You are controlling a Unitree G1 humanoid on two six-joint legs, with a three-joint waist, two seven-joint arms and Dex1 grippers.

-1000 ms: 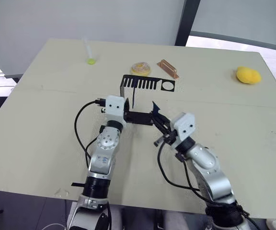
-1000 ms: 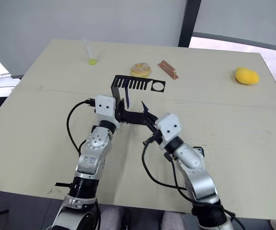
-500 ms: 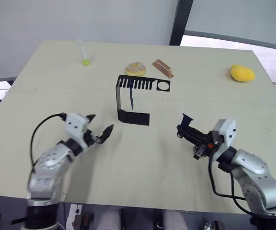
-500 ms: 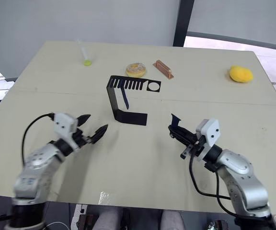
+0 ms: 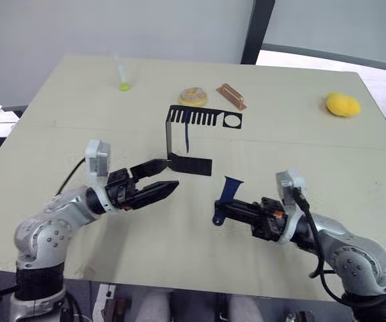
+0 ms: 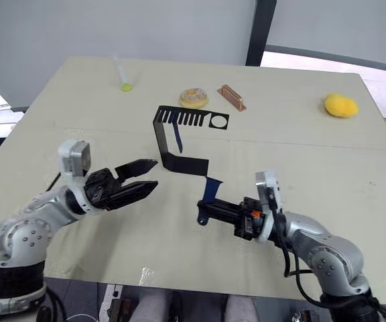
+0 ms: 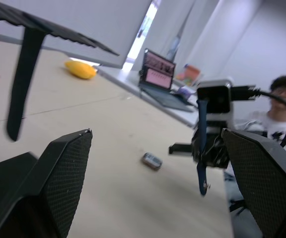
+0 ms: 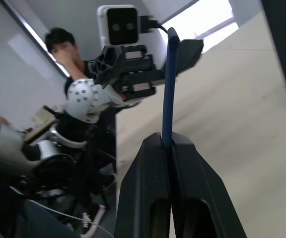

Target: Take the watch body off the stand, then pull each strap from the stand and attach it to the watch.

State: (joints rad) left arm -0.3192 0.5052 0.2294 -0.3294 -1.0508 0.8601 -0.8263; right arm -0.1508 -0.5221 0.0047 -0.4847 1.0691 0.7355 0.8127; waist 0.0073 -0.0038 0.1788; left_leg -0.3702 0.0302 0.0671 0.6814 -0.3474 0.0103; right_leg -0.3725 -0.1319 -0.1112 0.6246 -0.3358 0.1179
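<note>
One strap [image 6: 210, 189] is already off the stand [image 6: 179, 161], pinched in the right gripper [image 6: 206, 212] mid-table, while the left gripper [image 6: 146, 176] is spreading empty, seemingly awaiting the strap [image 7: 152, 160].

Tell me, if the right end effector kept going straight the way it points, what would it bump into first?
Probably the left end effector: the right wrist view, looking past the held strap, shows it ahead, open. Depth is unclear.

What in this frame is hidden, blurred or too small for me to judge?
- Small grey object on the table, left wrist view: blurred; probably the watch body, screen unreadable.
- Strap in the right gripper, right wrist view: lower end hidden between the fingers.
- Second strap hanging from the stand, eye views: attachment too small to see.
</note>
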